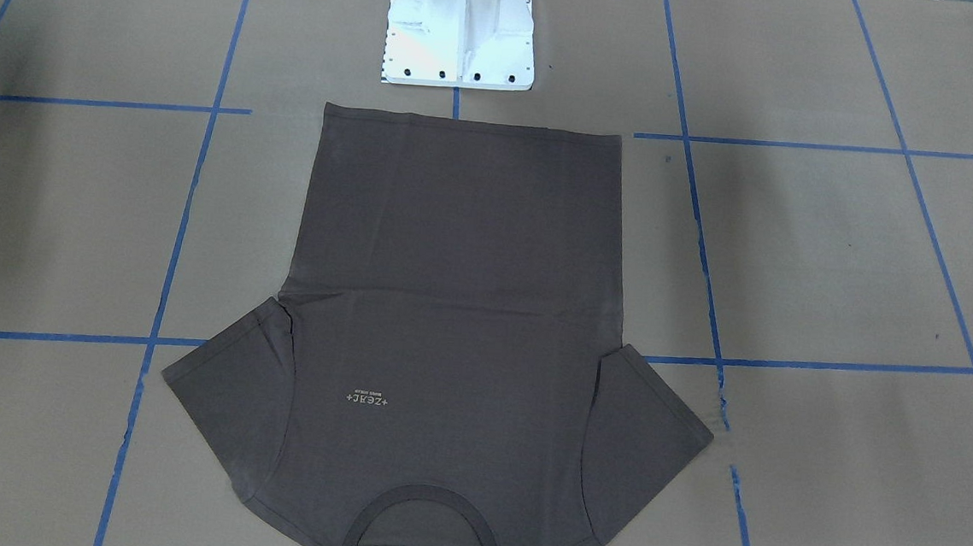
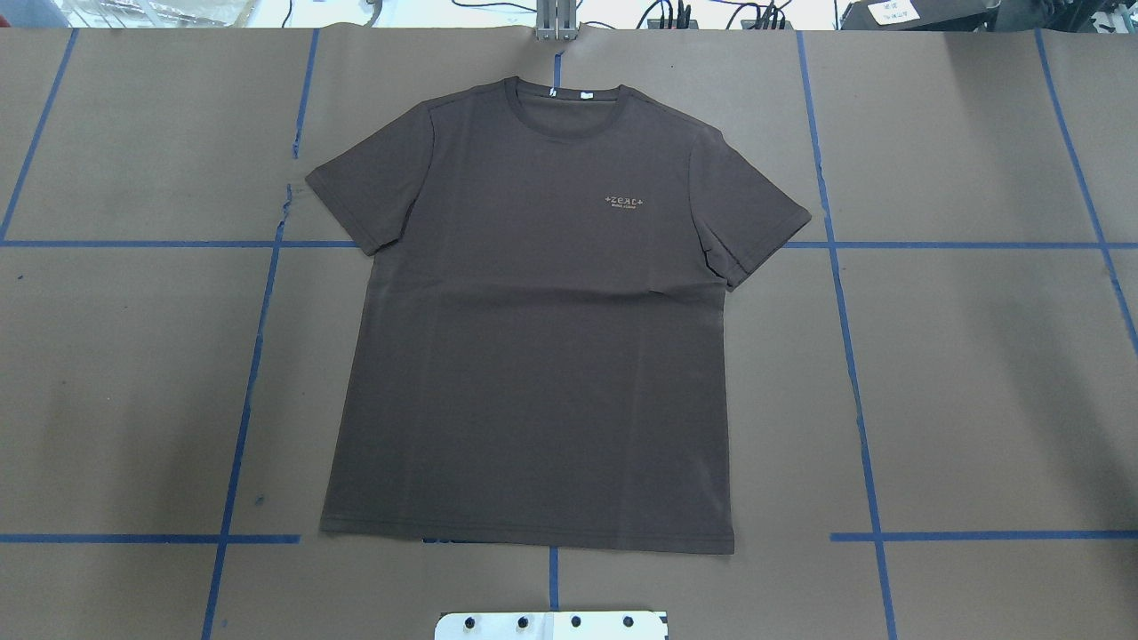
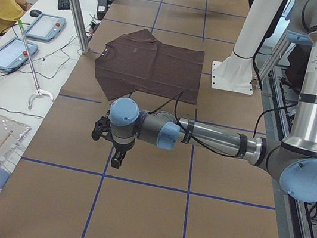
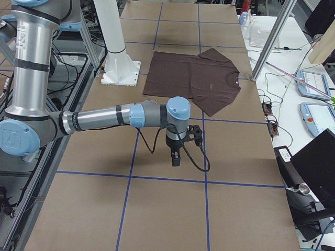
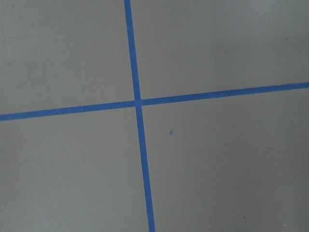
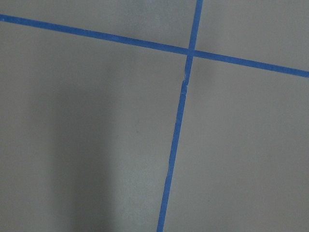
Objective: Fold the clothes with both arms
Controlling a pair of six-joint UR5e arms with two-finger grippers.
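Lying flat and unfolded mid-frame overhead, the dark brown T-shirt (image 2: pixel 533 356) rests on the table (image 2: pixel 978 373), hem near the white pedestal base (image 2: pixel 551 625). Only side views show the left gripper (image 3: pixel 117 159) and right gripper (image 4: pixel 176 157), well apart from it; whether their jaws are open cannot be told.

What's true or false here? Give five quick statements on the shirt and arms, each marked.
1. The shirt lies flat and unfolded. True.
2. Its collar points toward the white base. False: the hem is nearest the base.
3. The chest lettering faces up. True.
4. The left gripper holds a sleeve. False: it hangs over bare table, apart from the shirt.
5. The right gripper is clear of the shirt. True.
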